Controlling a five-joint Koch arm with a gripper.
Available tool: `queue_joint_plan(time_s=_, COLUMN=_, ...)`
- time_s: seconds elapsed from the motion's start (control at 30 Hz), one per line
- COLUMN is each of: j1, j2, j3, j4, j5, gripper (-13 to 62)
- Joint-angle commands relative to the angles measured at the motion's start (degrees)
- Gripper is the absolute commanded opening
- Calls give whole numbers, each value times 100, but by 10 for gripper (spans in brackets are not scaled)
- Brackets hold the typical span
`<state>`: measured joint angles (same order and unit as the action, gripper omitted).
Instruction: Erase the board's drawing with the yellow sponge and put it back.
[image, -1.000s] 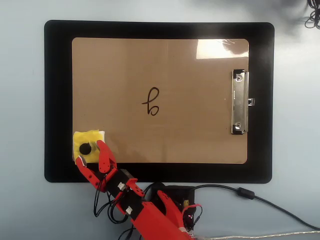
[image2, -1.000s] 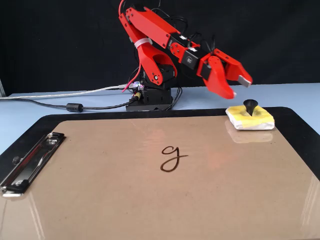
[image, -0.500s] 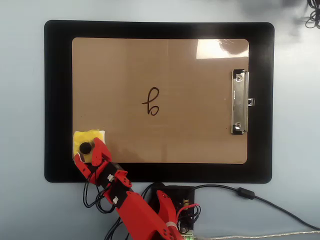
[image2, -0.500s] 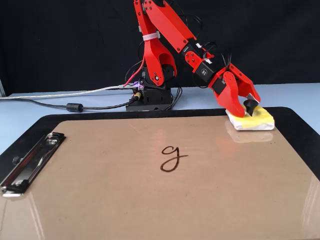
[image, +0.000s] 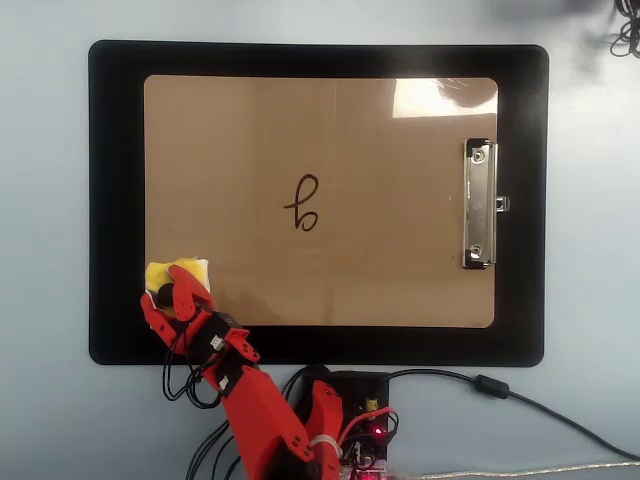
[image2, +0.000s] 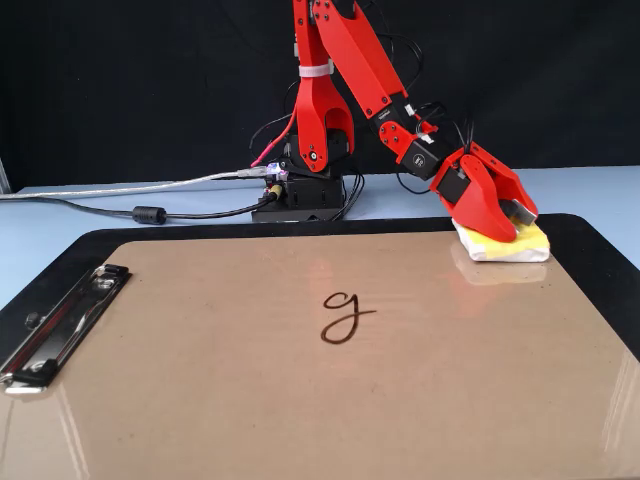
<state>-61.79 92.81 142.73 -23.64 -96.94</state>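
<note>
The tan board lies on a black mat, with its silver clip at the right in the overhead view. The drawing, a small dark looped mark, sits at the board's middle. At the board's lower left corner in the overhead view lies the yellow sponge. My red gripper is down on it, open, one jaw on each side of the black knob. The jaws hide most of the knob and much of the sponge.
The black mat lies under the board on a pale blue table. The arm's base and its cables are beside the mat's edge nearest the sponge. A black cable loop lies at the overhead view's top right corner.
The gripper has come down from above the sponge until its jaws straddle the knob. The upper arm has swung more upright. Sponge, board and drawing have not moved.
</note>
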Motion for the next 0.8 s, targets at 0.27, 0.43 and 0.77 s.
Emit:
queue_joint_plan(time_s=0.27, j1=492, j2=185, j3=132, j4=-360, j5=158, gripper=-79)
queue_joint_plan(time_s=0.43, j1=747, j2=624, j3=97, j4=-158, j5=70, gripper=-79)
queue_joint_plan(time_s=0.77, j1=3067, j2=3595, j3=-1705, j4=6047, j5=-229, gripper=-80)
